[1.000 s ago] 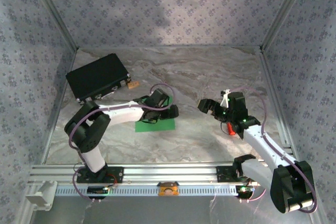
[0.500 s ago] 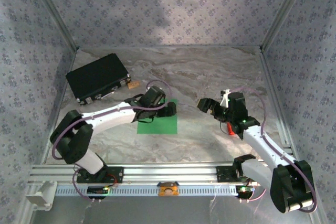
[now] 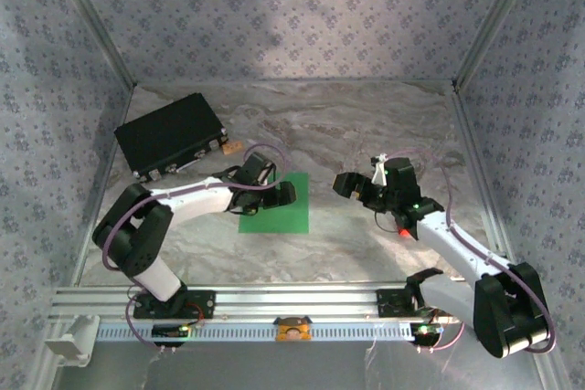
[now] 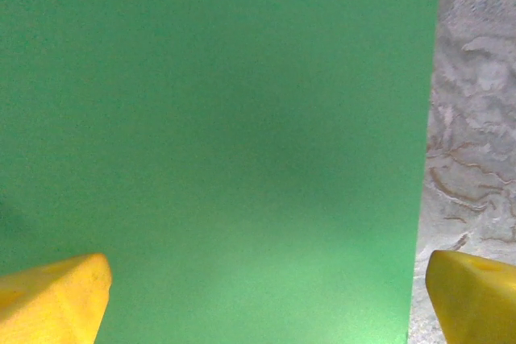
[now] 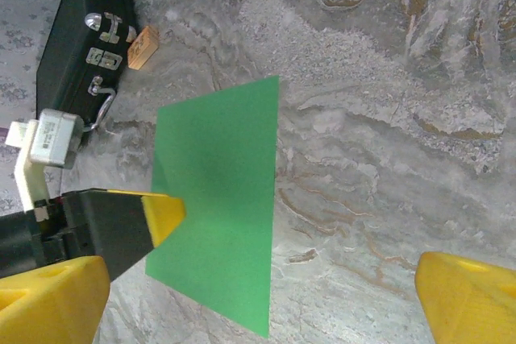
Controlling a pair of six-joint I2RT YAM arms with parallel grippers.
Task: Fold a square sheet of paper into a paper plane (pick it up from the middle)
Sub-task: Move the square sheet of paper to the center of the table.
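Since a second ago my left arm has drawn back across the paper, uncovering more of the green, and my right arm has swung in toward it.

From the top camera, the square sheet of paper (image 3: 283, 215) lies flat and unfolded on the table (image 3: 366, 134), mid-left. My left gripper (image 3: 280, 194) hangs over the sheet's left upper part with its jaws apart. My right gripper (image 3: 351, 184) stands just off the sheet's right side, also spread wide and holding nothing. The black case (image 3: 171, 134) sits well apart at the back left, and a small red block (image 3: 402, 231) shows beside my right forearm.

Through my left wrist camera the green is very close below. One yellow fingertip (image 4: 50, 300) is over the paper; the other is past its edge, above bare marble.

My right wrist camera sees the whole sheet with all edges flat, my left finger over its left edge, and a wooden tag (image 5: 143, 46) by the case.

I judge the pick-up has not begun. To do it well, I should centre my left jaws over the middle with both tips on green. Then I should press lightly and close slowly so the paper buckles up between them, not slides.
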